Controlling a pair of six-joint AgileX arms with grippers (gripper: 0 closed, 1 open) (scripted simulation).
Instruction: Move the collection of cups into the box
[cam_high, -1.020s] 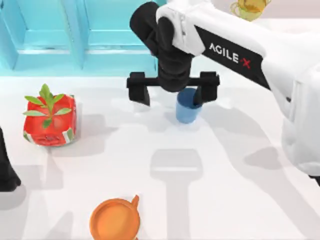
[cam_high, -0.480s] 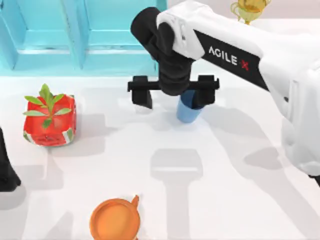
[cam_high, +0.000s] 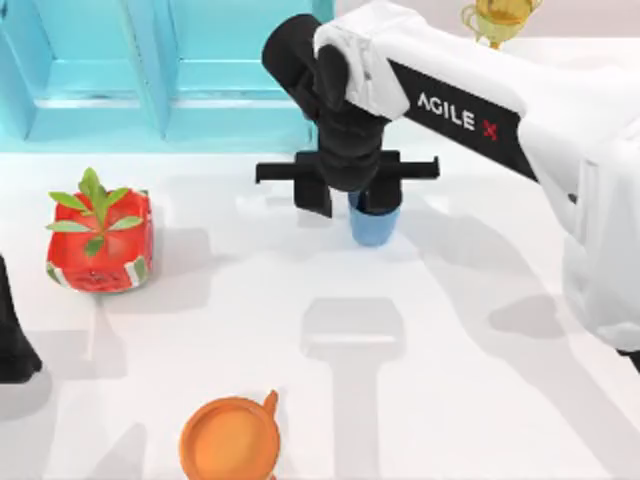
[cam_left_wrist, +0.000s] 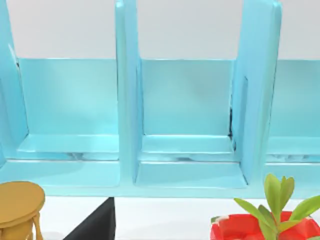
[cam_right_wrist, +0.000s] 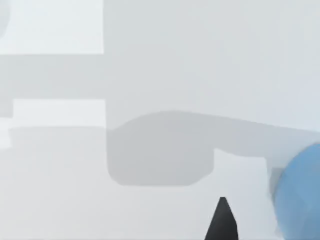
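A plain blue cup (cam_high: 372, 226) stands upright on the white table in front of the light-blue box (cam_high: 150, 110). My right gripper (cam_high: 348, 205) hangs straight over it, pointing down and still open but narrowed. One finger (cam_high: 381, 198) is at the cup's rim and the other finger (cam_high: 316, 198) stands just left of the cup, a small gap away. The right wrist view catches the blue cup (cam_right_wrist: 300, 192) at its edge beside a dark fingertip (cam_right_wrist: 222, 222). My left arm (cam_high: 10, 340) is parked at the table's left edge. Its wrist view faces the box's compartments (cam_left_wrist: 187, 150).
A red planter with a green plant (cam_high: 98, 240) sits at the left, also as the planter (cam_left_wrist: 260, 227) in the left wrist view. An orange handled cup (cam_high: 228, 440) lies near the front edge. A golden cup (cam_high: 495, 15) stands at the back right.
The right gripper's fingers have drawn together from a wide spread toward the blue cup. The left arm has not moved.
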